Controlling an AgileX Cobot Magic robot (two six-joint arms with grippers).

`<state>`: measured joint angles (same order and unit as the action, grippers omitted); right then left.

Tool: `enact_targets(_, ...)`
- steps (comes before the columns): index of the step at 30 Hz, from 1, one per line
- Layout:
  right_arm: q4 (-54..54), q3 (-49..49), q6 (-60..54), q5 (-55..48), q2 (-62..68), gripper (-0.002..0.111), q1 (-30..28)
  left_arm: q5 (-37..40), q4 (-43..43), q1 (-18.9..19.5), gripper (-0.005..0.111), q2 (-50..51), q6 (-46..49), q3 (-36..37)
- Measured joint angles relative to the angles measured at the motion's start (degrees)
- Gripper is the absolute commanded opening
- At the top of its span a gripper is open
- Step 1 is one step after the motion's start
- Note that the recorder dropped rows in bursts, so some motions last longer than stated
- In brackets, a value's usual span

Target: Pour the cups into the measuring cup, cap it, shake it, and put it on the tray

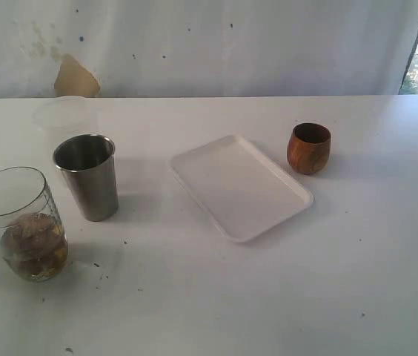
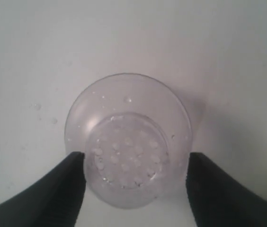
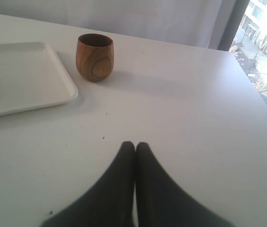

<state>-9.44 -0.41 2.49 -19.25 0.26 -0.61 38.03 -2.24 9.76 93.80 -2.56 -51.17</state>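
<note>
- Measuring cup: shown upright and uncapped at the near left of the table, with brownish clumped matter in its lower part. From this, pouring is judged to be at least partly done.
- Steel tumbler: set upright just beside the measuring cup, within short reach for pouring. Its contents cannot be made out.
- Wooden cup: placed upright near the far right corner of the tray but apart from it. Whether it has been emptied cannot be told.
- Tray: laid flat and askew at mid-table with nothing on it, reserved as the final resting place.
- Frosted tub: seen from above in the left wrist view, beaded with droplets. In the exterior view such a tub is seen behind the tumbler, and it is judged to serve as the cap.
- Left gripper: the jaws are held apart astride the tub, one finger at each side, as suits a grasp across its width. Whether the pads bear on its wall cannot be told.
- Right gripper: the fingers are pressed together with nothing between them, high over bare table and pointed toward the wooden cup. It is judged to be parked out of the way.
</note>
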Motion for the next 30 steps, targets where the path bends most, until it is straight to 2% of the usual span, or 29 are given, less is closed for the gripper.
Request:
enact_targets(5,0.0,0.0,0.04,0.0,0.0,0.0,0.0,-0.45,0.0,0.0,0.0,0.22,0.0,0.0)
enact_targets(14,0.0,0.0,0.04,0.0,0.0,0.0,0.0,2.28,0.0,0.0,0.0,-0.28,1.26,-0.94)
enact_targets(25,0.0,0.0,0.04,0.0,0.0,0.0,0.0,21.16,0.0,0.0,0.0,-8.45,3.23,-15.04)
enact_targets(30,0.0,0.0,0.04,0.0,0.0,0.0,0.0,27.07,-1.2,0.0,0.0,-12.91,4.31,-18.34)
